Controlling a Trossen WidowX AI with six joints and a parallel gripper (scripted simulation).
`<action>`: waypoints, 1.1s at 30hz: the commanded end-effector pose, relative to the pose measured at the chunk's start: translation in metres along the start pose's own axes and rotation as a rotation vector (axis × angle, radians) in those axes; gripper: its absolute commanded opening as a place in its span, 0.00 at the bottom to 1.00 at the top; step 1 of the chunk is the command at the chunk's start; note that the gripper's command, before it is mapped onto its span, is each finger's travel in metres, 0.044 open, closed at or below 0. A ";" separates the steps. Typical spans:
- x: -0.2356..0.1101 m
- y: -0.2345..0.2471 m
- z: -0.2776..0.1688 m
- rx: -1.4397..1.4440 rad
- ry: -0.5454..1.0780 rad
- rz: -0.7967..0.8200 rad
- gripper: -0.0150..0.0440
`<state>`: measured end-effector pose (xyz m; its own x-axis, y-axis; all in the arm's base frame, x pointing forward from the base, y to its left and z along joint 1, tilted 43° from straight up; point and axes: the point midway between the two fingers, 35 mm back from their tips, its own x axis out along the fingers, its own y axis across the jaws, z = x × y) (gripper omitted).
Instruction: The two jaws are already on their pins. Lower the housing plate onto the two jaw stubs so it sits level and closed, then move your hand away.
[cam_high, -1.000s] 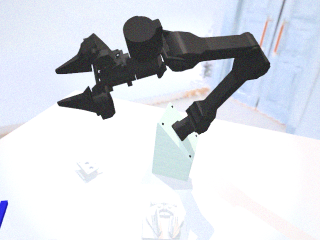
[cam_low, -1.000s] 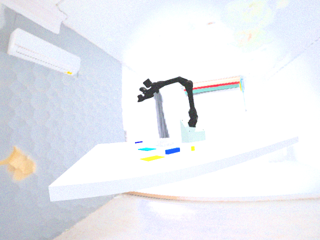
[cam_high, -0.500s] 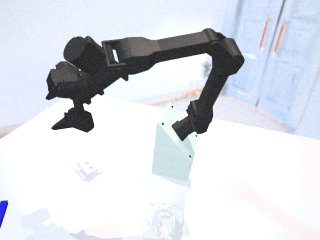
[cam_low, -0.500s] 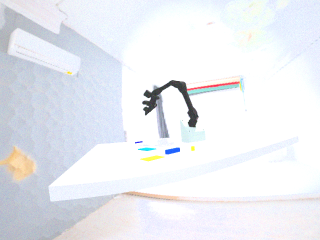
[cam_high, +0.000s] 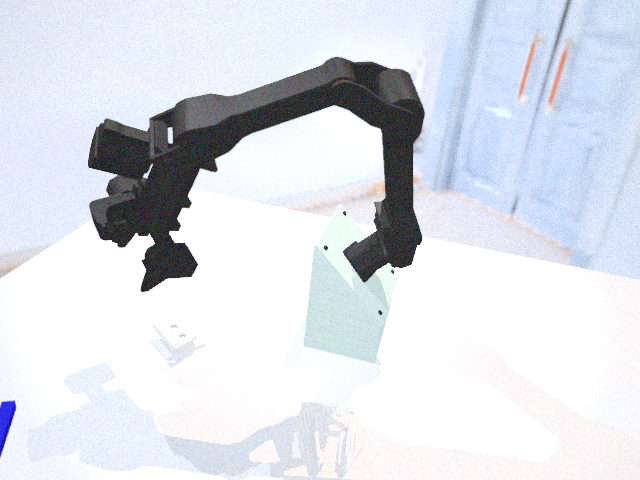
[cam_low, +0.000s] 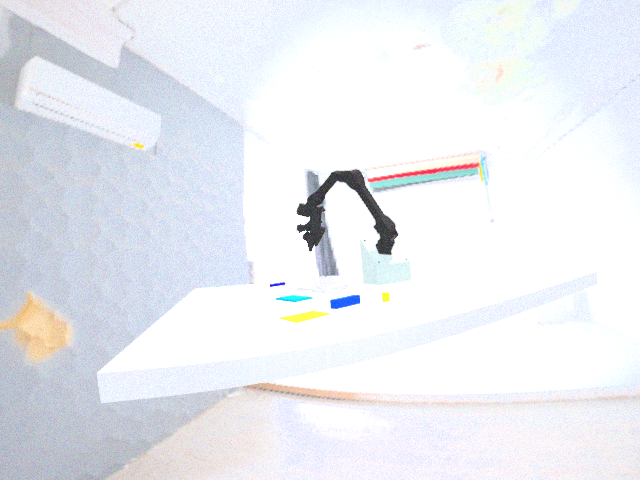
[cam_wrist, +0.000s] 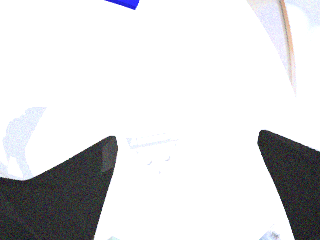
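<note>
The pale housing plate (cam_high: 176, 333) (cam_wrist: 159, 161), a small block with two round holes, lies on the table left of the green wedge. The pale jaw assembly (cam_high: 323, 436) stands at the lower middle of the top view, with two long upright-looking jaws side by side. Only a corner of it shows in the wrist view (cam_wrist: 271, 235); it is too washed out to tell its stubs. My gripper (cam_high: 146, 283) (cam_low: 310, 248) (cam_wrist: 191, 140) points down, open and empty, well above the table over the plate's area. The plate shows between the fingers in the wrist view, far below them.
The pale green wedge (cam_high: 343, 310) (cam_low: 379, 271) carries the arm's base. A dark blue bar (cam_high: 6, 426) (cam_low: 277, 284) (cam_wrist: 125, 2) lies at one side. The exterior view also shows a cyan tile (cam_low: 294, 298), a yellow tile (cam_low: 305, 316), a blue block (cam_low: 345, 301) and a small yellow block (cam_low: 385, 297).
</note>
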<state>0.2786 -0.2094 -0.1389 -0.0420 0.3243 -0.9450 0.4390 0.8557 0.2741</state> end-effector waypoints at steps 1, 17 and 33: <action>0.025 -0.003 -0.027 -0.014 0.097 0.099 1.00; 0.065 -0.001 -0.079 -0.027 0.244 0.310 1.00; 0.098 0.011 -0.090 -0.028 0.245 0.312 1.00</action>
<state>0.1986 -0.1333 -0.2117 -0.1273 0.6504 -0.7488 0.4361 0.7148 0.5467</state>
